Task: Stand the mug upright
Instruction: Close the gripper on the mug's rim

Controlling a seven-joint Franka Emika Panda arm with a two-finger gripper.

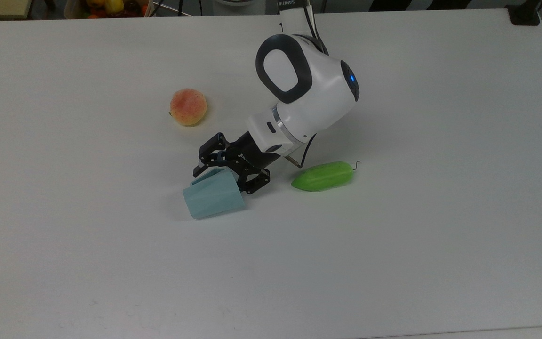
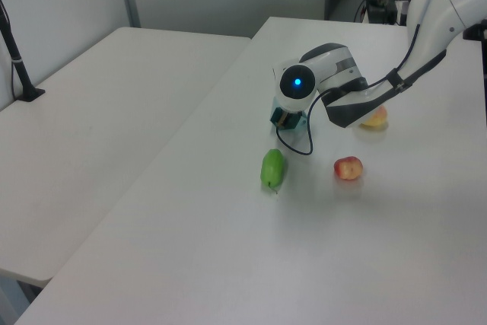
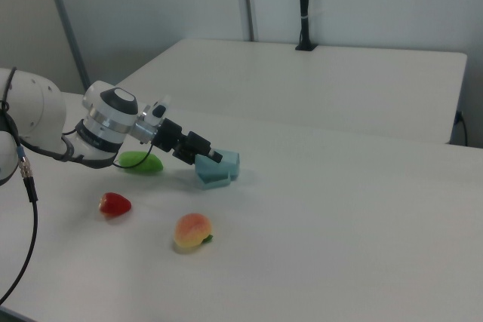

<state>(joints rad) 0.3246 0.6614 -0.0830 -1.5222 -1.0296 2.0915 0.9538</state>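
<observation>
One pale blue faceted mug (image 1: 213,197) lies on its side on the white tabletop (image 1: 393,235) in the top view, between a peach (image 1: 188,107) and a green cucumber (image 1: 323,176). The jaws (image 1: 221,175) stand spread, straddling the mug's mouth end. In the left view, the arm's wrist hides most of the mug (image 2: 281,119); a red apple (image 2: 348,167) sits nearby. In the right view, the jaws (image 3: 211,157) reach the tipped mug (image 3: 219,168).

Pale blue mug (image 1: 213,197), green gourd (image 1: 323,176), white table (image 1: 393,259).
</observation>
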